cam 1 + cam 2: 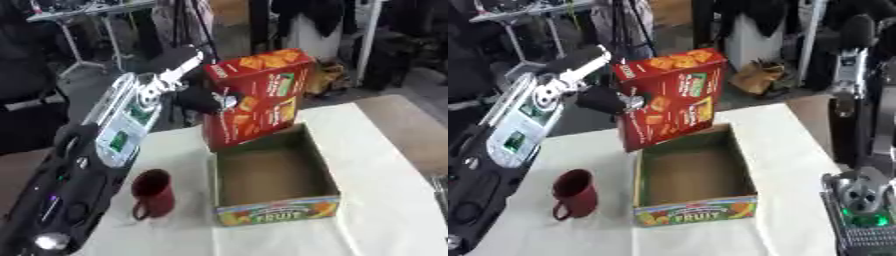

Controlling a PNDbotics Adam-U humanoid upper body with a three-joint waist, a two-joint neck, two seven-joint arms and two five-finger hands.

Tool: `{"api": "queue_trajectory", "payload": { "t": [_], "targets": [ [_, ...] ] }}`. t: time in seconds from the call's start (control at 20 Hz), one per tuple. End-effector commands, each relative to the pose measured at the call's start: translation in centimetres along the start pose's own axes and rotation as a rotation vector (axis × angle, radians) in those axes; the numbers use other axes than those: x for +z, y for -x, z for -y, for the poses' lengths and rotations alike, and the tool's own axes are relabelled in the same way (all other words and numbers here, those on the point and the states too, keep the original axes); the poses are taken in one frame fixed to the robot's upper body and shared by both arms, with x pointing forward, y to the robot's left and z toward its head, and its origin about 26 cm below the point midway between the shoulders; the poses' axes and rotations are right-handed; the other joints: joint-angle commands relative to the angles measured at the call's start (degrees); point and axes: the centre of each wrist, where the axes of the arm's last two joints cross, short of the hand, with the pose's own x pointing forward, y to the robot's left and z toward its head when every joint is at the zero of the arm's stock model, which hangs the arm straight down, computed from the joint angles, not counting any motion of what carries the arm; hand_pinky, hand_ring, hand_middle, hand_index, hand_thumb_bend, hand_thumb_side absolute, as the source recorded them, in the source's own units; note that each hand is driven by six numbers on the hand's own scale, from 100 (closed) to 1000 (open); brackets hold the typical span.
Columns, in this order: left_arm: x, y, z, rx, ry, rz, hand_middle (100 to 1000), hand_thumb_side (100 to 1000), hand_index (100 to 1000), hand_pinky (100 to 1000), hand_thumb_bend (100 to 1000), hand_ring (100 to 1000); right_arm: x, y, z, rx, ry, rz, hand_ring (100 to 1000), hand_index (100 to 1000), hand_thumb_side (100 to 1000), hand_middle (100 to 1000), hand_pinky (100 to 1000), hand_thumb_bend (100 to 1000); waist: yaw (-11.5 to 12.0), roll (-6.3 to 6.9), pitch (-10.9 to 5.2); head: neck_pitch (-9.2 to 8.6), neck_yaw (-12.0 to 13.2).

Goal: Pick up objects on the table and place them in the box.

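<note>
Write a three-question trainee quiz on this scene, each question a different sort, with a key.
1. True or false: the red cracker box lies flat on the table.
2. The cardboard box holds: A) the mug, B) nothing visible, C) two cartons.
3. Fill in: the dark red mug stands to the cardboard box's ____ side.

Key:
1. False; the left hand holds it tilted over the cardboard box's far end.
2. B.
3. Left.
</note>
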Motion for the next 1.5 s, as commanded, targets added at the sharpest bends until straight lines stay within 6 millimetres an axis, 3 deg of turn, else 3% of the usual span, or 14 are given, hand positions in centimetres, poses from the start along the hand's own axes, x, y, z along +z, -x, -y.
{"api": "queue_trajectory", "payload": {
  "t": [0.05,0.5,0.6,0.65,0.7,0.75,0.8,0.85,1.05,1.5],
  "targets": [
    [-0.1,-0.4,-0.2,-0.009,-0.017,0.008,409,469,498,112,159,317,-0.7,-0.6,0.1,-0.018,0.014,0.029,925,855,1000,871,997,100,-0.1,-0.69,-0.7,-0.47,-0.1],
    [-0.8,0.0,2.3,0.01,-0.004,-0.035,405,477,496,114,172,317,-0.8,-0.7,0.0,-0.023,0.019,0.032,924,854,1000,871,997,100,-0.4,-0.78,-0.43,-0.84,-0.1],
    [-1.0,0.1,2.8,0.019,-0.013,-0.047,419,508,498,152,116,344,-0.8,-0.7,0.0,-0.024,0.018,0.032,924,854,1000,870,997,100,-0.5,-0.79,-0.39,-1.02,-0.1],
    [-1.0,0.2,3.0,0.028,-0.021,-0.051,468,621,545,233,100,405,-0.8,-0.7,0.0,-0.025,0.018,0.032,924,854,1000,870,996,100,-0.6,-0.79,-0.37,-1.13,-0.1],
    [-1.1,0.3,3.1,0.038,-0.029,-0.052,481,643,560,253,100,420,-0.8,-0.8,0.0,-0.026,0.018,0.032,923,854,1000,870,996,100,-0.7,-0.78,-0.37,-1.19,-0.1],
    [-1.2,0.4,3.3,0.043,-0.034,-0.049,534,713,617,331,108,478,-0.8,-0.8,0.0,-0.026,0.018,0.032,923,854,1000,870,996,100,-0.8,-0.76,-0.37,-1.2,-0.1],
    [-1.3,0.4,3.4,0.045,-0.036,-0.046,635,810,725,448,168,572,-0.8,-0.8,0.0,-0.026,0.018,0.032,923,854,1000,870,995,100,-0.8,-0.75,-0.37,-1.21,-0.1],
    [-1.4,0.4,3.4,0.032,-0.026,-0.038,718,837,813,520,199,654,-0.8,-0.8,-0.1,-0.027,0.017,0.032,923,853,1000,870,995,100,-0.8,-0.7,-0.38,-1.2,-0.1],
    [-1.6,0.6,3.3,-0.019,0.015,-0.015,814,852,911,595,212,743,-0.8,-0.8,-0.1,-0.028,0.016,0.031,923,853,1000,870,995,100,-0.9,-0.58,-0.37,-1.19,-0.2],
    [-1.8,0.8,3.4,-0.056,0.009,-0.015,874,880,961,656,237,803,-0.9,-0.8,-0.1,-0.033,0.017,0.034,923,853,1000,870,995,100,-1.2,-0.54,-0.06,-1.41,-0.4]
  ]
}}
